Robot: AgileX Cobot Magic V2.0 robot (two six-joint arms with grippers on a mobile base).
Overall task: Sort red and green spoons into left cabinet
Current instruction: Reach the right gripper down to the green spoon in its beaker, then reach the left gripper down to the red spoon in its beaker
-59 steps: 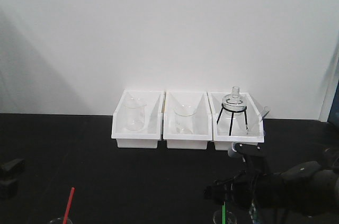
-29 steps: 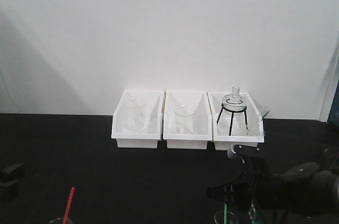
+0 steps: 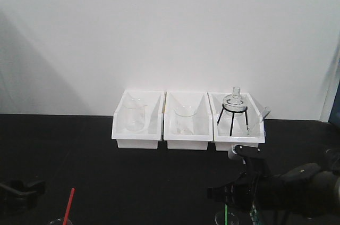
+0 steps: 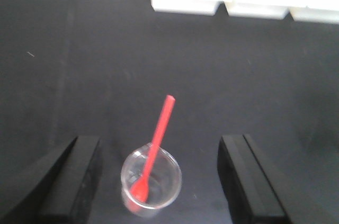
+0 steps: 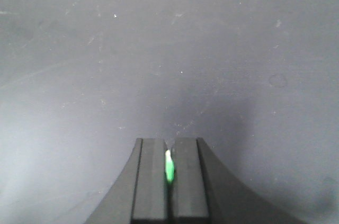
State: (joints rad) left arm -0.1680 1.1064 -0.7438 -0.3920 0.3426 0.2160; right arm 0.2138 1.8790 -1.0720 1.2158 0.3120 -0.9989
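The red spoon (image 4: 154, 147) stands bowl-down in a small clear beaker (image 4: 151, 184), its handle leaning up and away. My left gripper (image 4: 159, 147) is open, with one dark finger on each side of that beaker and apart from it. In the front view the red spoon (image 3: 68, 207) rises at the bottom left, and the left gripper (image 3: 18, 193) is just left of it. My right gripper (image 5: 168, 147) is shut on the green spoon (image 5: 168, 166), of which only a short green sliver shows between the pads. The green spoon (image 3: 225, 216) hangs below the right gripper (image 3: 223, 197). The left cabinet is out of view.
Three white bins (image 3: 137, 139) stand in a row at the back of the black table (image 3: 79, 161). Two hold clear beakers, and the right one holds a flask on a black tripod (image 3: 234, 109). A clear beaker rim (image 3: 218, 218) sits under the green spoon.
My left gripper has moved right from the frame's left edge towards the red spoon. The right arm and the green spoon have barely shifted.
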